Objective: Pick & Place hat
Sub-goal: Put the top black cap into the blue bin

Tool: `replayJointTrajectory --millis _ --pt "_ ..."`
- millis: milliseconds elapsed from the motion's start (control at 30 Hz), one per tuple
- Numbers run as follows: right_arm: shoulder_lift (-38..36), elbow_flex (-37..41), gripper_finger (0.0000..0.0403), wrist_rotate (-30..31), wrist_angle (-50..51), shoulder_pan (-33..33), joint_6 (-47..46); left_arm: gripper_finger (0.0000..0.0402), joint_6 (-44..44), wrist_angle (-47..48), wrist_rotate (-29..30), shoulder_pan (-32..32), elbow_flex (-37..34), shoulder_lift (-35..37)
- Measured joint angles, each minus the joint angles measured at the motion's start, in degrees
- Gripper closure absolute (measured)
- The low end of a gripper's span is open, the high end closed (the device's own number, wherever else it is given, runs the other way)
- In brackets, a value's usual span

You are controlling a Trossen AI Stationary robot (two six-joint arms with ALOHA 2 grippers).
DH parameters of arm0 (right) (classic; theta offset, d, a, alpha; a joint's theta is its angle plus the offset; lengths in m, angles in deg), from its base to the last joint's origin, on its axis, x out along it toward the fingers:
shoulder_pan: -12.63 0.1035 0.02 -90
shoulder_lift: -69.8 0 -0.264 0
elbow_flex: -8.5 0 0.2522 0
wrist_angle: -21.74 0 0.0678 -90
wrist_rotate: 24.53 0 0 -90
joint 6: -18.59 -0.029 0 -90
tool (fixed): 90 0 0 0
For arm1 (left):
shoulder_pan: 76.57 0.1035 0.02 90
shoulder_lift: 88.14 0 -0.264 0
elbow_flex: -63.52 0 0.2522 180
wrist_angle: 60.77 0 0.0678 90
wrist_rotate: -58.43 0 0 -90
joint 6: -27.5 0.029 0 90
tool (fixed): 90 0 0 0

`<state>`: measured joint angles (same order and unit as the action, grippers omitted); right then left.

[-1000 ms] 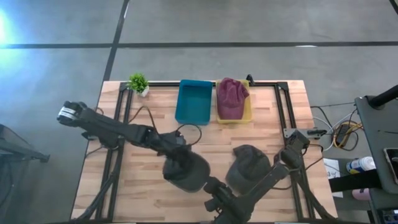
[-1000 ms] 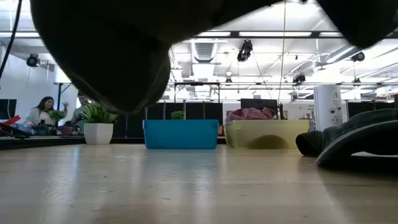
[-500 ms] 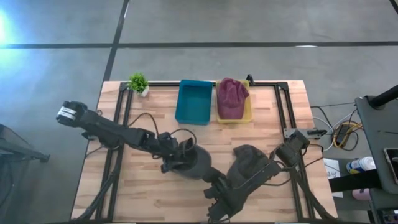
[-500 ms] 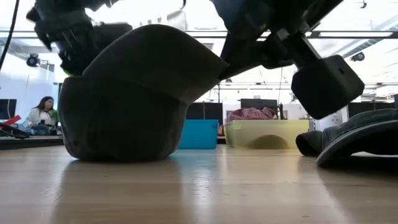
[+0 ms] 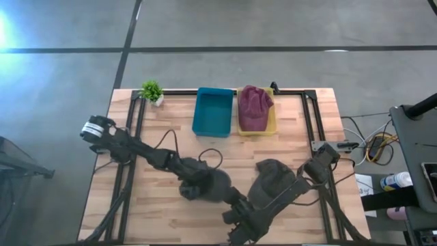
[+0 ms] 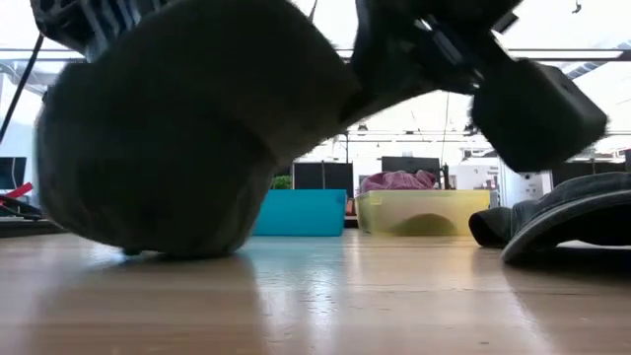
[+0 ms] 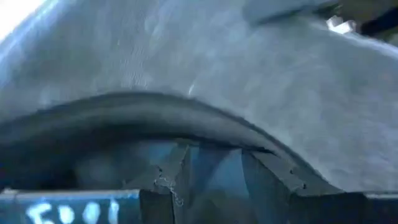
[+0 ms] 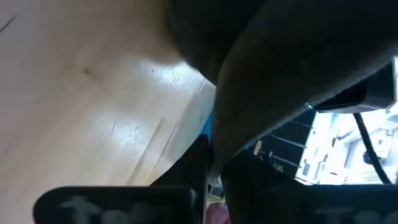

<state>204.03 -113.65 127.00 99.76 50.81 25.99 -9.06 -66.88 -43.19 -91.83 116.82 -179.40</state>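
A dark grey hat sits at mid-table near the front edge and fills the left of the low view, its underside on the wood. My left gripper is at the hat's left side. My right gripper comes from the near right and is shut on the hat's brim. A second dark hat lies flat on the table to the right. A maroon hat rests in the yellow tray. My left gripper is at the grey hat's lower edge on the left side; the hat's cloth fills the wrist view, and what kind of hold it has, if any, cannot be made out. The hat's underside rests on the table. My right gripper pinches the hat's brim between its two fingers, coming from the table's near right side. The brim juts up and to the right above the crown.
A blue tray and the yellow tray stand side by side at the far edge, with a small potted plant at the far left corner. My right arm passes over the second hat. Bare wood lies left of the grey hat.
The grey hat, lifted clear of the table a second ago, has come down until its underside rests on the wood, then shifted slightly toward the near edge. My left arm has moved down and toward the near right with it. My right gripper has stayed at the brim.
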Motion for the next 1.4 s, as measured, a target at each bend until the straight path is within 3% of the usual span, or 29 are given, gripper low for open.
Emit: replayJointTrajectory --millis 133,267,467,600,700,800,1000,1233,1400 --pt "-0.1 2.4 0.0374 0.5 -0.4 0.5 -0.2 0.0264 0.8 0.7 0.1 0.0 1.8 1.0" --pt "-0.1 4.1 0.0373 1.5 -1.0 0.6 -0.5 0.0264 3.7 8.0 1.9 0.0 3.6 4.9" --pt "0.3 5.5 0.0374 -1.0 -1.5 0.1 0.4 0.0264 9.4 23.3 10.3 0.4 4.0 11.5" --pt "0.2 5.8 0.0374 -0.5 -1.6 -1.0 0.6 0.0264 9.0 29.6 15.4 0.8 3.7 16.1" --pt "0.2 5.5 0.0374 1.4 -1.7 -1.3 1.3 0.0264 6.9 34.2 16.0 0.8 1.1 16.9" --pt "0.2 4.8 0.0374 2.8 -1.8 -1.3 3.1 0.0264 4.5 32.2 12.7 0.8 -1.9 16.3" --pt "0.1 2.7 0.0374 2.8 -2.0 -1.2 3.4 0.0264 3.0 17.9 9.0 0.7 -6.7 9.1" --pt "0.0 1.7 0.0374 2.7 -2.4 -1.5 4.2 0.0264 3.8 5.4 4.0 0.4 -4.1 -2.6" --pt "0.0 1.8 0.0374 1.4 -2.6 -1.6 3.5 0.0264 4.7 5.2 2.5 0.4 0.7 -4.3"
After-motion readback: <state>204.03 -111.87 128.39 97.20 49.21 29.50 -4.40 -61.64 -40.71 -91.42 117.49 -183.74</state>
